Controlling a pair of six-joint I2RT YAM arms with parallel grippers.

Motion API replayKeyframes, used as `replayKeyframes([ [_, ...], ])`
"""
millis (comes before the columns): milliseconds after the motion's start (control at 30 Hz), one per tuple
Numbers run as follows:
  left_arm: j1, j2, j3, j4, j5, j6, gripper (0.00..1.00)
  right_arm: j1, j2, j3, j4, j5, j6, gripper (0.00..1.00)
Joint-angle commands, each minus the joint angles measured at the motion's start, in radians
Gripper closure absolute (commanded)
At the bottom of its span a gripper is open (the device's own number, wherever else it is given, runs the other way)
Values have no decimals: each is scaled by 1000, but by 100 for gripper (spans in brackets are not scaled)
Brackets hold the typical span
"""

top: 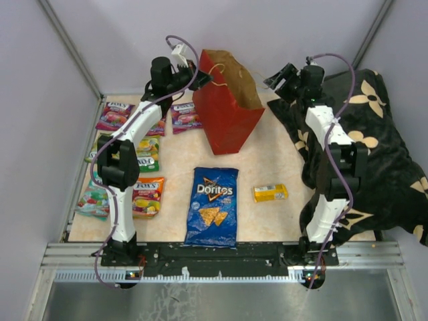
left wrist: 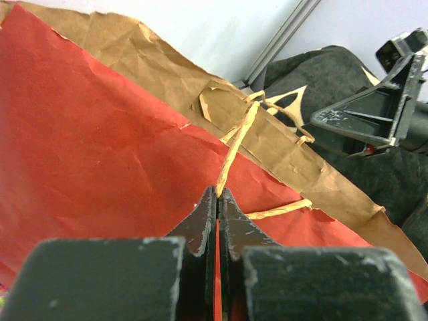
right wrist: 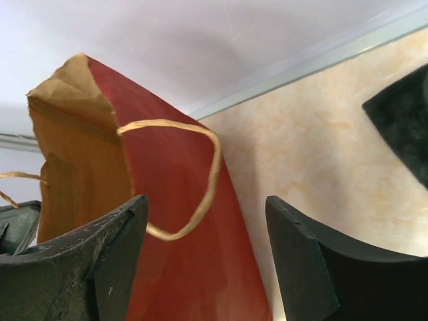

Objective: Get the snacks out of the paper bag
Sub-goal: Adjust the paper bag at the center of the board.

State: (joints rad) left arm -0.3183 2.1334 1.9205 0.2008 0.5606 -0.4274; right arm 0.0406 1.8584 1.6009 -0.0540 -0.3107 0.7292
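The red paper bag (top: 226, 110) stands upright at the back middle of the table, its brown inside showing. My left gripper (left wrist: 219, 192) is shut on one twine handle (left wrist: 237, 140) at the bag's left rim (top: 204, 77). Just right of the bag, my right gripper (top: 275, 81) is open; the other handle (right wrist: 210, 170) hangs loose in front of its fingers (right wrist: 114, 234), untouched. On the table lie the blue Doritos bag (top: 212, 206), the small yellow box (top: 270, 192) and several Fox's packets (top: 147, 196) along the left side. Whatever is in the bag is hidden.
A black flowered cushion (top: 378, 140) fills the right side under and beside the right arm. The Fox's packets lie around the left arm, from the back (top: 115, 115) to the front left (top: 93, 200). Metal frame rails edge the table.
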Motion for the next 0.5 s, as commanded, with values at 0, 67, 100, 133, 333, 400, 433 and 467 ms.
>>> replayKeyframes([
  [0, -2, -47, -14, 20, 11, 16, 100, -4, 47, -20, 189, -78, 117, 30],
  [67, -2, -46, -18, 20, 14, 15, 100, -3, 75, -22, 232, -104, 162, 31],
  [100, -2, -47, -20, 20, 13, 16, 100, -3, 86, -22, 253, -115, 173, 33],
  [133, -2, -47, -23, 20, 12, 17, 100, -2, 96, -25, 271, -120, 192, 36],
  [333, -2, -51, -28, 18, 9, 21, 100, -2, 117, -27, 338, -136, 232, 66],
  [400, -2, -53, -27, 16, 6, 21, 100, -2, 113, -29, 345, -138, 236, 82],
  [433, -2, -53, -26, 16, 5, 20, 100, -2, 108, -28, 346, -138, 234, 90],
  [467, -2, -53, -23, 16, 5, 16, 100, -2, 97, -27, 344, -136, 231, 97],
])
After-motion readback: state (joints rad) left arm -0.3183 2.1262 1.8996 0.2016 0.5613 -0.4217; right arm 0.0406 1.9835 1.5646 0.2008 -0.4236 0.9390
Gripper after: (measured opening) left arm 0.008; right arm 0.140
